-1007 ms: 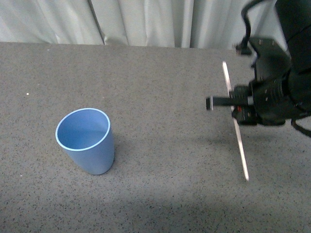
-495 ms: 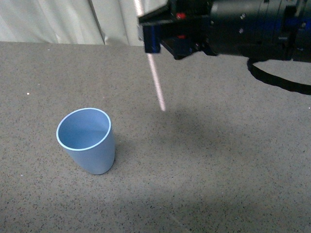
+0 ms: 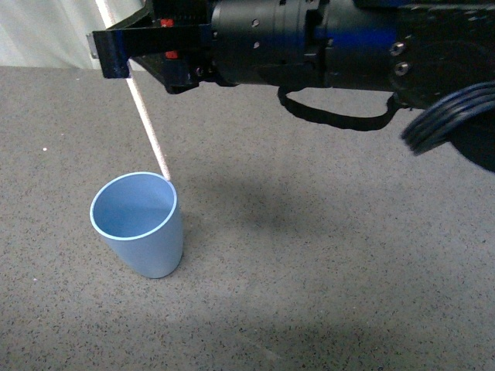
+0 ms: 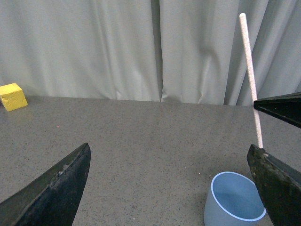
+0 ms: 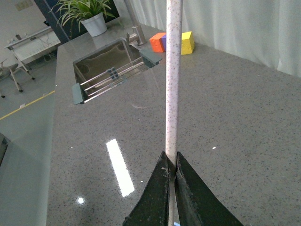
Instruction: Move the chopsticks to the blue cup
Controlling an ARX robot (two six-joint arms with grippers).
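Observation:
The blue cup (image 3: 138,223) stands upright on the grey counter at the left; it also shows in the left wrist view (image 4: 235,204). My right gripper (image 3: 116,48) reaches across from the right, high above the cup, shut on the cream chopstick (image 3: 145,125). The stick hangs steeply tilted, its lower tip just at the cup's far rim. In the right wrist view the stick (image 5: 171,80) runs up from the shut gripper (image 5: 172,162). The stick also shows in the left wrist view (image 4: 250,80). My left gripper (image 4: 169,188) is open and empty, facing the cup.
A yellow block (image 4: 11,96) sits far off by the curtain. In the right wrist view a sink (image 5: 109,68), orange and yellow blocks (image 5: 171,42) and a potted plant (image 5: 89,16) lie beyond. Grey curtain (image 3: 232,35) backs the counter.
My right arm has swung left and up with the chopstick, from the right side of the counter to above the cup. The stick's lower tip now reaches the cup's rim.

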